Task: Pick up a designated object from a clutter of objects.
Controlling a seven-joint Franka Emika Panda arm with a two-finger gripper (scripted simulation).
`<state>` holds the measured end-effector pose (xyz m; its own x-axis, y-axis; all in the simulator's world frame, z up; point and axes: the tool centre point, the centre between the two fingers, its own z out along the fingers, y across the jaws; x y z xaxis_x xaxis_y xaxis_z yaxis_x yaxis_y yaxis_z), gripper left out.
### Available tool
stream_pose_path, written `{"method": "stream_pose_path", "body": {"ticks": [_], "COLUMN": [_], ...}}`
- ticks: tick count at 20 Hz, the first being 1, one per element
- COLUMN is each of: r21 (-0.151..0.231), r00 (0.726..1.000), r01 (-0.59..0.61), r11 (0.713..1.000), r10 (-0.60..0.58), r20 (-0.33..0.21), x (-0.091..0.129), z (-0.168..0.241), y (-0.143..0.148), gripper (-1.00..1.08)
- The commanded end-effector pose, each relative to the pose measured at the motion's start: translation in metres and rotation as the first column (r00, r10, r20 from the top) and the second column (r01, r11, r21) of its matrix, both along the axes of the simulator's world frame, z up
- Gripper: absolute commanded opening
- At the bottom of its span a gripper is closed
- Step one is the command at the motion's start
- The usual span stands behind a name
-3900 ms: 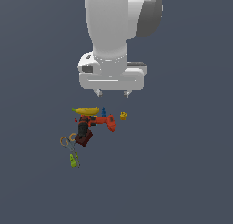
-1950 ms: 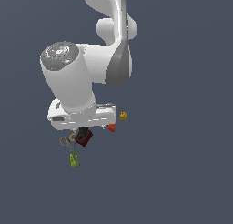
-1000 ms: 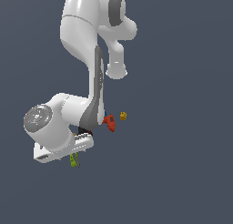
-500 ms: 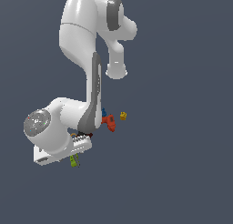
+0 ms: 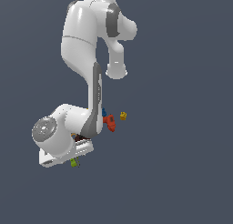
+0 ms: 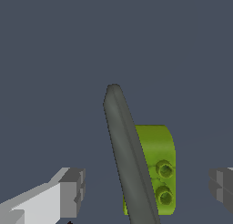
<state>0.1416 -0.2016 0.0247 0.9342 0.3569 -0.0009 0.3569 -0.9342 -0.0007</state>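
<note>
In the wrist view the end effector (image 6: 148, 191) is seen spread wide, its two grey fingertips (image 6: 73, 191) standing well apart with nothing clamped between them. Between those fingertips a green piece (image 6: 157, 166) lies on the dark grey worktop (image 6: 68, 50); two round studs are seen on its face. A dark grey bar (image 6: 129, 159) is laid slantwise just beside the green piece and partly across it, nearer to the middle of the gap; whether the two are touching cannot be told. Neither fingertip is in contact with the green piece or the bar. In the exterior view the end effector (image 5: 75, 158) is held low over the worktop (image 5: 182, 173) under the bulky white wrist, and only a small part of the green piece (image 5: 73, 162) is shown at its lower edge. The rest of the clutter is found beyond the wrist, away from the fingertips: the orange-red power drill (image 5: 109, 122), a blue piece (image 5: 103, 112) just beside it, and a yellow piece (image 5: 123, 115) a little farther off.
</note>
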Motion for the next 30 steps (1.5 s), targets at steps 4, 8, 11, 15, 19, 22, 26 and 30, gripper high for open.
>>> {"method": "stream_pose_path", "body": {"ticks": [4, 8, 11, 15, 19, 22, 26, 30], "r21": [0.000, 0.000, 0.000, 0.000, 0.000, 0.000, 0.000, 0.000], "r00": [1.000, 1.000, 1.000, 1.000, 1.000, 1.000, 1.000, 1.000], "r01": [-0.001, -0.001, -0.001, -0.001, -0.001, -0.001, -0.001, -0.001], "r11": [1.000, 1.000, 1.000, 1.000, 1.000, 1.000, 1.000, 1.000], "r10": [0.001, 0.001, 0.001, 0.001, 0.001, 0.001, 0.001, 0.001], "r20": [0.001, 0.001, 0.001, 0.001, 0.001, 0.001, 0.001, 0.001], "x": [0.001, 0.001, 0.001, 0.001, 0.001, 0.000, -0.004, -0.011], "z": [-0.013, -0.012, -0.012, -0.012, -0.012, -0.010, -0.004, 0.006], "y": [0.000, -0.001, -0.001, -0.001, 0.000, 0.002, 0.007, 0.016], "gripper": [1.00, -1.00, -1.00, -1.00, -1.00, -1.00, -1.00, -1.00]}}
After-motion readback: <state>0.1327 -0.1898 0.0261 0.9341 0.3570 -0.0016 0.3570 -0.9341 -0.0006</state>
